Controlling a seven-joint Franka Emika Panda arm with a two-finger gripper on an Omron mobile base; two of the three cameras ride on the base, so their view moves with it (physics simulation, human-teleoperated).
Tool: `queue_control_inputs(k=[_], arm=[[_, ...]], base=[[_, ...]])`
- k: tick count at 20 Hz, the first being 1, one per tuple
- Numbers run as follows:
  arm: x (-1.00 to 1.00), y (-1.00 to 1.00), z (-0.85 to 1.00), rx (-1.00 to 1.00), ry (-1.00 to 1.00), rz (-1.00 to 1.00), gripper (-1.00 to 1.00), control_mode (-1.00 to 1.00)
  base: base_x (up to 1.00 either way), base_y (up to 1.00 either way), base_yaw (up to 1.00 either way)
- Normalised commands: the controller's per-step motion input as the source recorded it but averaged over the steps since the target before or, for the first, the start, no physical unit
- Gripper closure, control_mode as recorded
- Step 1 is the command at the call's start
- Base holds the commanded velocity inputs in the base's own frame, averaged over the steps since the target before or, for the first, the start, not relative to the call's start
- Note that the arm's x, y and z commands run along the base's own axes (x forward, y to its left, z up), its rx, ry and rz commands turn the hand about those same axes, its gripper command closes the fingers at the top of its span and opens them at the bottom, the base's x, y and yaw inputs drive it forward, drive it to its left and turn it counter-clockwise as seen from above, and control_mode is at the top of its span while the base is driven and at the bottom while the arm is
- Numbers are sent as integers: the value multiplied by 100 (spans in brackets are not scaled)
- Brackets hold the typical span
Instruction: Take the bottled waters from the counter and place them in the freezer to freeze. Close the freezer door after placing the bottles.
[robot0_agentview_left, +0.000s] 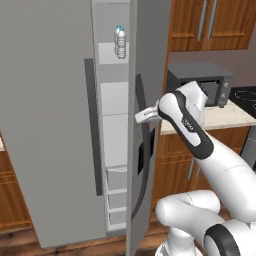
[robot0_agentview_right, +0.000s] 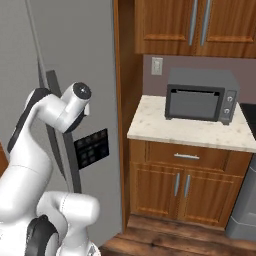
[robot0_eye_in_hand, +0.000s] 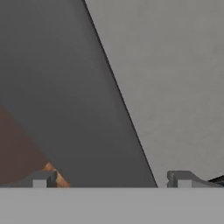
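Standing on an upper shelf inside the freezer (robot0_agentview_left: 114, 135), the bottled waters (robot0_agentview_left: 120, 42) sit upright and close together, their teal-blue caps showing through the gap between the two tall grey doors. The door (robot0_agentview_left: 47, 120) on the left is shut, its long dark vertical bar handle (robot0_agentview_left: 93, 125) facing the gap, with pale shelves and lower drawers visible beside it. Just right of the gap stands the door with the black dispenser panel (robot0_agentview_right: 92, 148), angled out. The arm reaches toward that gap, and the gripper (robot0_eye_in_hand: 112, 179) has its two dark fingertips set wide apart with nothing between them; in the hand view they point at a broad dark grey band slanting across a lighter grey surface. Farther right, the counter (robot0_agentview_right: 165, 131) carries a dark grey microwave (robot0_agentview_right: 201, 95) beneath brown wooden wall cabinets (robot0_agentview_right: 195, 25).
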Motion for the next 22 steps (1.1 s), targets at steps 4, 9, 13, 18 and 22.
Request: queue_control_inputs(k=[4, 9, 13, 18, 22], arm=[[34, 29, 0, 0, 0, -1, -100, -100], [45, 30, 0, 0, 0, -6, -100, -100], [44, 14, 0, 0, 1, -4, -100, -100], [36, 0, 0, 0, 1, -1, -100, -100], [36, 0, 0, 0, 0, -3, -100, -100]], base=[[0, 0, 0], [0, 0, 0], [0, 0, 0], [0, 0, 0], [0, 0, 0]])
